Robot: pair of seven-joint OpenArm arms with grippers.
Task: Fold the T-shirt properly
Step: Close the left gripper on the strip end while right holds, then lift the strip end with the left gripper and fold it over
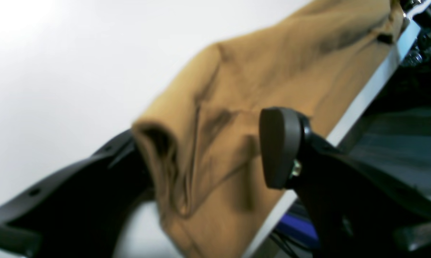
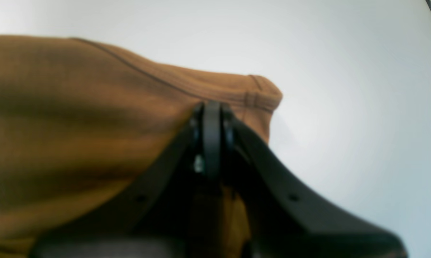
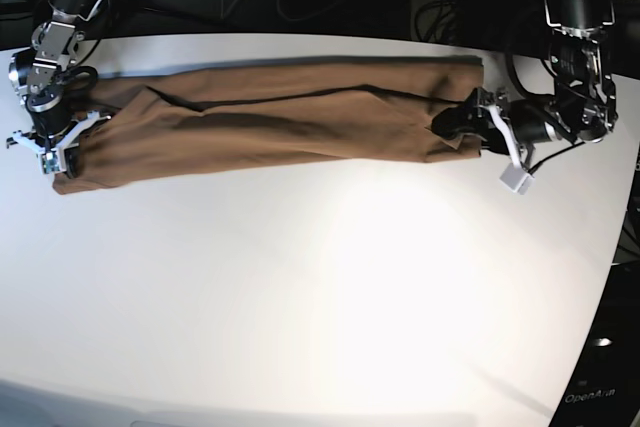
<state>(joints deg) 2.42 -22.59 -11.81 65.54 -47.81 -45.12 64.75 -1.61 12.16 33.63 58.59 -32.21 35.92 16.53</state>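
One white table [image 3: 330, 277] and one T-shirt [image 3: 290, 117] on it, tan, no print, stretched in a long band along the far edge, nearly corner to corner. Two grippers: the right gripper [image 2: 212, 107] is clamped tight on the hemmed corner at its end, while the left gripper [image 1: 215, 150] has its jaws spread with bunched cloth between them, so I can't tell if it's actually gripping. Only readable writing is "OpenArm" [image 3: 594, 397], low by the table's near corner.

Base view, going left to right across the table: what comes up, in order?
right gripper shut on the shirt's end → T-shirt stretched along the table → left gripper at its other end.
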